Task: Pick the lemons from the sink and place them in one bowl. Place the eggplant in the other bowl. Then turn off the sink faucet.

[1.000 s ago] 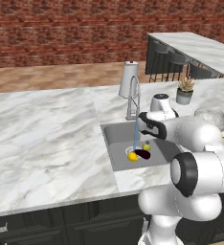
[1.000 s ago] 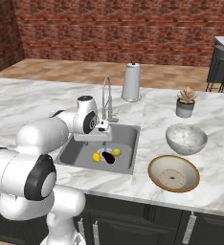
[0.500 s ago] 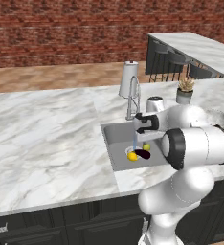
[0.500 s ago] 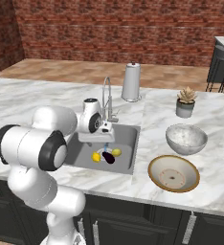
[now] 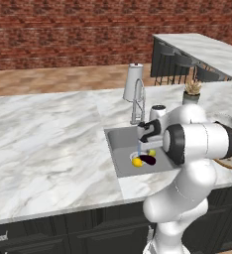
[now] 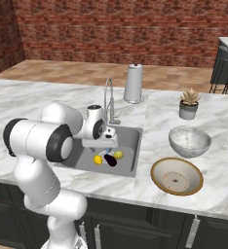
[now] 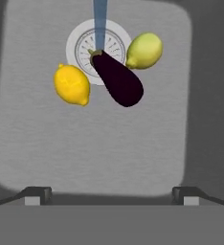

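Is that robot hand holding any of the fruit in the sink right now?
No, nothing is held. The gripper hangs open above the sink; both lemons and the eggplant lie on the bottom.

On the marble surface, the sink holds a yellow lemon near the dark eggplant, below the chrome faucet.

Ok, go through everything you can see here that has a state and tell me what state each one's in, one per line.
gripper: open, above the sink, holding nothing
sink faucet: running, water streaming onto the drain
sink: holds all three items
bright yellow lemon: lying on the sink floor beside the drain
greenish lemon: at the drain ring's edge
eggplant: lying across the drain ring
grey-white bowl: upright, empty
tan bowl: upright, empty
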Controlling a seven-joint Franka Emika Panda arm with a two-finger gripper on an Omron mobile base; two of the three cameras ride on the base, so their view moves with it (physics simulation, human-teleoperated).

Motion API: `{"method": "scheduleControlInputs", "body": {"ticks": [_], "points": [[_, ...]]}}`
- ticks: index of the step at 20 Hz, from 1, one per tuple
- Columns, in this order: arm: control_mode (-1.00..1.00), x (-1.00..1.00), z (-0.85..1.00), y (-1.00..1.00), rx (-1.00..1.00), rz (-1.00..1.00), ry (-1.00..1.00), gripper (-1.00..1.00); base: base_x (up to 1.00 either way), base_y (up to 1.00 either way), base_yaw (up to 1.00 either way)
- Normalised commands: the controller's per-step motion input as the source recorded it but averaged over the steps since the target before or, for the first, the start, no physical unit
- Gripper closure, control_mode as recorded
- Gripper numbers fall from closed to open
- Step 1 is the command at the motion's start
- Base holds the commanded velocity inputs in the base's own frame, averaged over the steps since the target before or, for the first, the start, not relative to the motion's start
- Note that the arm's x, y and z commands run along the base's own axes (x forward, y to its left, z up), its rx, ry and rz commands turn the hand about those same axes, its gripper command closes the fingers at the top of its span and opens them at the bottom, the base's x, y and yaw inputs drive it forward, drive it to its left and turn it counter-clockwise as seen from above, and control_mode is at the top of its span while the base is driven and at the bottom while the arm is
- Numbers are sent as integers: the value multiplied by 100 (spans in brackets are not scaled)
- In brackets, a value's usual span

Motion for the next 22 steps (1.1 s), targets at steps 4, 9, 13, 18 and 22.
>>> {"method": "scheduleControlInputs", "body": {"ticks": [4,9,13,18,22], "points": [[-100,12,-28,-1,0,0,-4,-100,0,0,0],[-100,12,-27,-5,0,0,-6,-100,0,0,0],[-100,3,-29,-13,0,0,-7,-100,0,0,0],[-100,5,-32,-11,0,0,-7,-100,0,0,0],[-100,12,-12,0,1,0,-3,-100,0,0,0]]}}
